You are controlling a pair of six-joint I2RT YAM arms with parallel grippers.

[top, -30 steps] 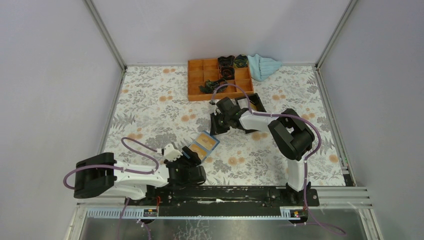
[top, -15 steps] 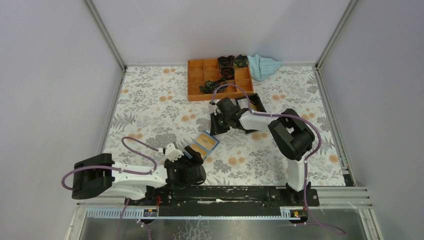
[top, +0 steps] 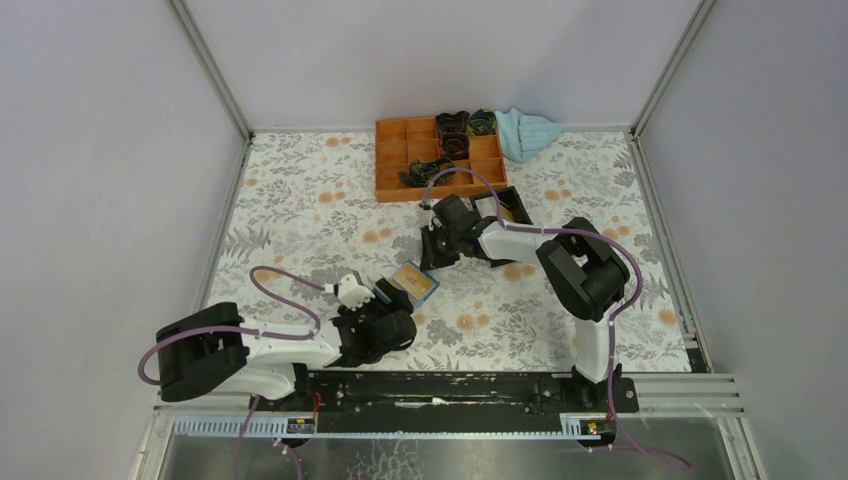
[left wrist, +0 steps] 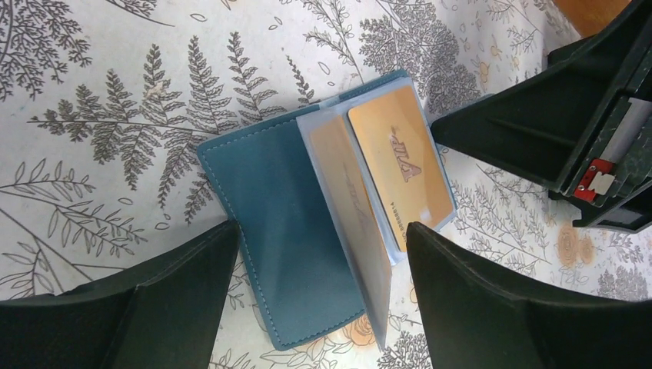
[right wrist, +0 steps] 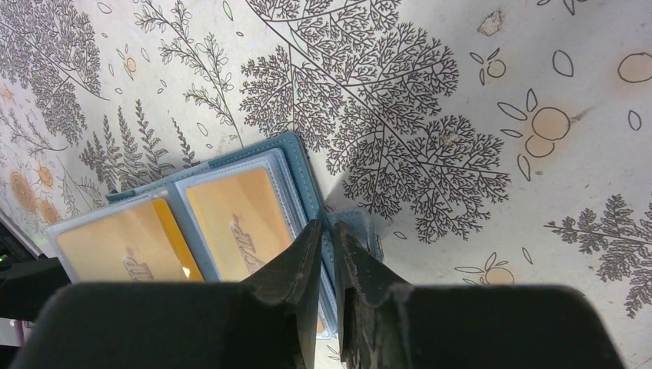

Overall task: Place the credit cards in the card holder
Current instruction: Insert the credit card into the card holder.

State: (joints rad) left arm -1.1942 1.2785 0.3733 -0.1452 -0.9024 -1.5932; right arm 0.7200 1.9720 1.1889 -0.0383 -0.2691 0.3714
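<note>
the card holder (left wrist: 284, 231) lies open on the flowery worktop (top: 300, 220). seen from above, it is a bit toward 6 o'clock from the middle. its dark blue cover is flat on the worktop, and its clear pockets are on top.

two tan-orange credit cards (left wrist: 400, 165) sit in the clear pockets, side by side. each card has some shiny letters on it.

the left end effector (left wrist: 319, 238) is at 7 o'clock from the card holder. it is wide open and has hold of nothing. one finger is on each side of the card holder, which lies in the gap between them. i cannot tell if the fingers touch it.

the right end effector (right wrist: 327, 231) is at 1 o'clock from the card holder. its two fingers are almost together, with just a thin gap. the blue edge of the card holder goes into that gap, so it is pinching that edge. a small clasp sticks out just beside the fingers.

an orange tray (top: 381, 160) with many little boxes sits at 12 o'clock on the worktop, with small dark things in some of them. a light blue cloth (top: 527, 132) lies just beside it, at 1 o'clock.
</note>
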